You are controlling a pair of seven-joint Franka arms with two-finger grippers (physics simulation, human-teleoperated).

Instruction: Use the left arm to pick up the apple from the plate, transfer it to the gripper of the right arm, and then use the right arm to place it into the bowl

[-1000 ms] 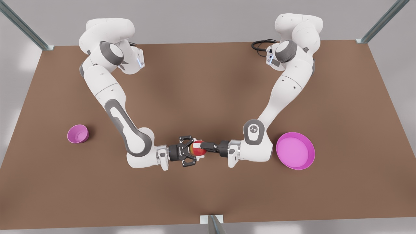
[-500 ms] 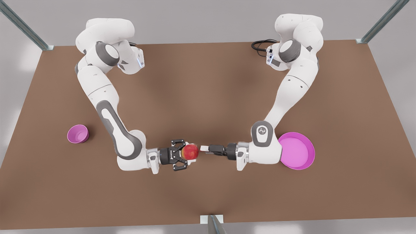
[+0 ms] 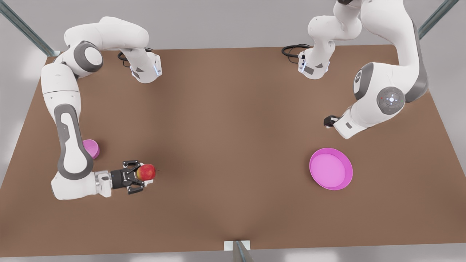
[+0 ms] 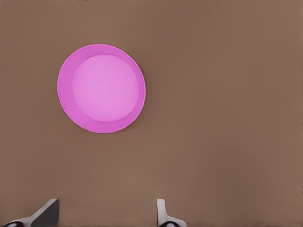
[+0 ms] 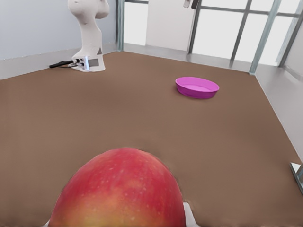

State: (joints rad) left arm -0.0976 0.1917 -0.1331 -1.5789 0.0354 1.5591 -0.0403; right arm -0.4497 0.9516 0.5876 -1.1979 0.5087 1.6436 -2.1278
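- The apple [image 3: 146,171] is red with a yellow-orange patch on the side toward my right gripper [image 3: 140,177]; a short dark stem points to the front view's right
- My right gripper holds the apple, one finger on each side of it. It sits above the table [image 3: 233,145] at the near side, on the front view's left
- My left gripper [image 4: 104,220] is wide, with its two fingertips [image 4: 163,215] well apart and nothing between them. It hangs raised, looking straight down at the table beside the plate [image 4: 101,88]
- In the front view my left gripper [image 3: 330,120] is on the right, farther back than the plate [image 3: 331,168]
- Count: one apple, one pink plate, one pink bowl [image 3: 91,148], two arms, two grippers
- The bowl stands on the front view's left, part-covered by my right forearm, just beyond the apple and well apart from the plate
- The plate is bare
- The right wrist view brings the apple [image 5: 119,189] close and adds fine pale speckles on its skin. Past it lie the plate [image 5: 197,87], far across the table, and the other arm's base [image 5: 87,33] with a black cable [image 5: 61,63] beside it
- The front view supplies the bowl, the stem and both arms' poses
- The left wrist view supplies the plate's round outline, with a wide rim around a paler flat floor
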